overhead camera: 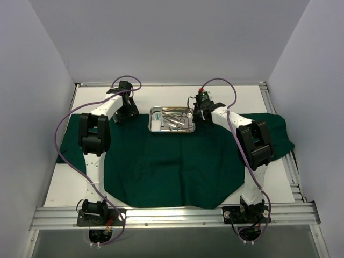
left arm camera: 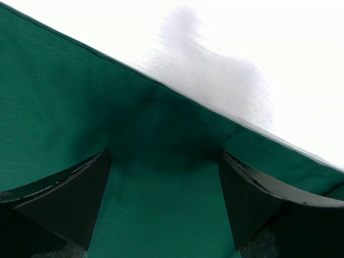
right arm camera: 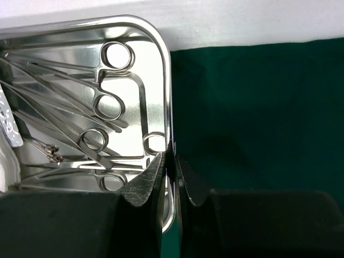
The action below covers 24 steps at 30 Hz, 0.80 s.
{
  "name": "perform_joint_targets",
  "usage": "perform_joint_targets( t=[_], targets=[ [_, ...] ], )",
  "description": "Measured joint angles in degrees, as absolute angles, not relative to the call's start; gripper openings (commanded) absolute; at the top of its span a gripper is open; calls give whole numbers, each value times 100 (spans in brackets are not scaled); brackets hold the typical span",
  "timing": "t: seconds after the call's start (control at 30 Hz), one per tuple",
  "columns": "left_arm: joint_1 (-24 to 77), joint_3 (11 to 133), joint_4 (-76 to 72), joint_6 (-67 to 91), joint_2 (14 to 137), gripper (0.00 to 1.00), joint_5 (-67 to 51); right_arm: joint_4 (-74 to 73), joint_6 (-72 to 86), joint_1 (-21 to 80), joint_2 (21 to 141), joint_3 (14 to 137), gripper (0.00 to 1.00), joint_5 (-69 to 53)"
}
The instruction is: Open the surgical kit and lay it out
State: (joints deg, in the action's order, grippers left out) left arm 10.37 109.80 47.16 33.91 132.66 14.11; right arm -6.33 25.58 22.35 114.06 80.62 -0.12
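As the right claw (right arm camera: 171, 161) is clamped on the right short rim of the steel tray (overhead camera: 172, 131), which lies long-axis left-right at the far edge of the drape (overhead camera: 172, 166), the right arm is nearer; left claw (left arm camera: 164, 158), spread wide, hangs over drape left of the steel tray

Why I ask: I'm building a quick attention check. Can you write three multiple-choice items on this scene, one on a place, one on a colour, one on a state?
1. Where is the steel tray? A) at the far edge of the drape; B) at its near edge; C) lifted clear of it.
2. What colour is the drape? A) blue; B) dark green; C) white.
3. The right fingers are: A) wide open; B) gripping the drape; C) pinched on the tray's rim.
Answers: 1 A, the top view shows it there; 2 B, every view shows green cloth; 3 C, the right wrist view shows the rim between them.
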Motion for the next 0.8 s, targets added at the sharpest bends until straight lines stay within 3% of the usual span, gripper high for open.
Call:
perform_joint_targets(
  t=[0.67, 0.73, 0.8],
  targets=[
    [864, 10908, 4703, 3439, 13220, 91, 1398, -1118, 1846, 2265, 10818, 7509, 0, 58],
    [862, 10897, 4703, 3444, 13205, 91, 1396, -1142, 1831, 2265, 10779, 7463, 4, 56],
    [854, 10866, 4705, 3448, 13183, 91, 1393, -1175, 1837, 2265, 10744, 7435, 15, 12]
  ],
)
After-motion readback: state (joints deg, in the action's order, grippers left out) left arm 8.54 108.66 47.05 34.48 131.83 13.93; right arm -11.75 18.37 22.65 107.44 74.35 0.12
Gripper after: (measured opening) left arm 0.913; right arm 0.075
